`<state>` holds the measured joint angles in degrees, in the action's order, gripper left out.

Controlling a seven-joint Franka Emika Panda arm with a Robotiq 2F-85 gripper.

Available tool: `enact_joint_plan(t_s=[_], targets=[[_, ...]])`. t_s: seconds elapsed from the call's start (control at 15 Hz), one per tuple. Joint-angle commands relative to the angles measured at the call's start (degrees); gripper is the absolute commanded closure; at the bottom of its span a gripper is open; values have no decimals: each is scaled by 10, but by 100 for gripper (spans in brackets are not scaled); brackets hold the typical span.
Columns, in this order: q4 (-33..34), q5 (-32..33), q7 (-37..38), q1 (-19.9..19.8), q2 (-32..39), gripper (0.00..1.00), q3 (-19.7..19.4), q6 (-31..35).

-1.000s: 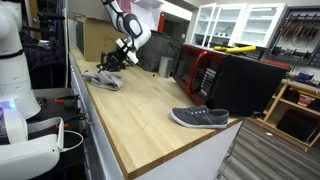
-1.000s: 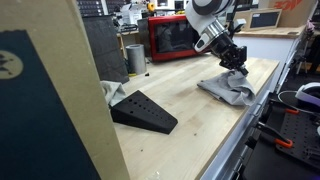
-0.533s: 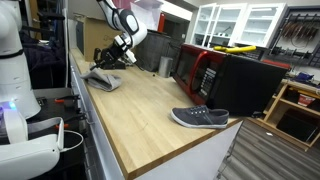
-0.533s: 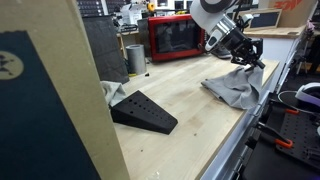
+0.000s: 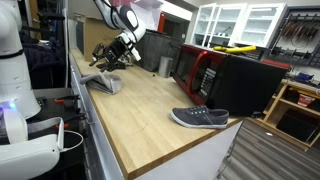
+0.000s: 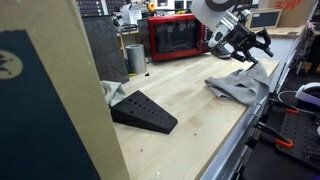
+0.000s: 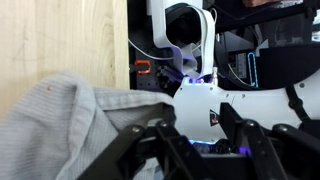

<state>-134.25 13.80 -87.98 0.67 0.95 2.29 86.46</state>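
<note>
The fingers have lifted off the grey cloth and hang wide apart, holding nothing, while the cloth lies heaped at the bench edge just below, so letting go looks done and any new grab means coming straight back down.

Both exterior views face the wooden table from different sides (sharing the cloth), the wrist view close above.

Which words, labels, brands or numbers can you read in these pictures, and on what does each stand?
None can be read.
The pale mark on the dark panel is a blurred shape without letters.
The red microwave, the grey cloth below the pincer and the shoe show no legible marking.
</note>
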Motion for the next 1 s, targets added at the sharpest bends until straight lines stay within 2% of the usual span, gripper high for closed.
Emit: enact_joint_plan(t_s=[0.0,0.13,0.2,0.33,0.53,0.73,0.93], targets=[[9,-34,-55,1,-22,16,-3,-16],[17,-67,-62,1,-22,2,-5,-20],[22,-90,-55,-1,-22,0,-7,-17],[26,-138,-18,-5,-26,0,-13,25],[28,-164,26,-7,-18,0,-19,104],[14,-162,74,-6,-13,0,-21,193],[6,-156,114,-5,1,0,-21,229]])
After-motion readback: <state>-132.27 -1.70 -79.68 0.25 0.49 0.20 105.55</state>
